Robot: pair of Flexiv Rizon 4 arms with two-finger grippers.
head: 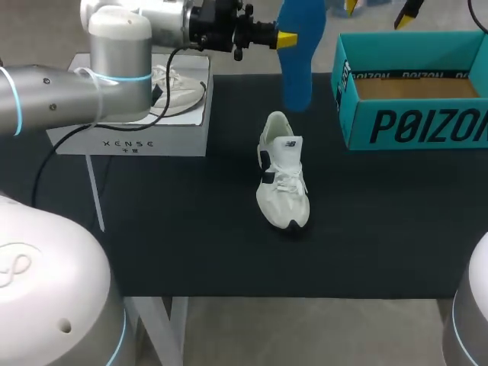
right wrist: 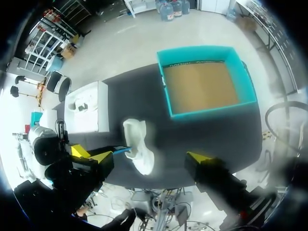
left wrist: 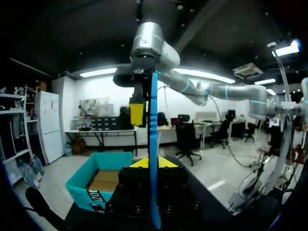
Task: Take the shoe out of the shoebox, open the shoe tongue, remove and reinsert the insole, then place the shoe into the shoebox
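left tool (head: pixel 287 38) pinches one blue insole (head: pixel 298 69), right tool (head: pixel 379 8) spread; one shoe (head: pixel 283 177) on mat (head: pixel 183 229), one shoebox (head: pixel 415 126).

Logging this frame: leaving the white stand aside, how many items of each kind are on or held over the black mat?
shoe: 1
insole: 1, held in the left end effector
shoebox: 1
Total: 3
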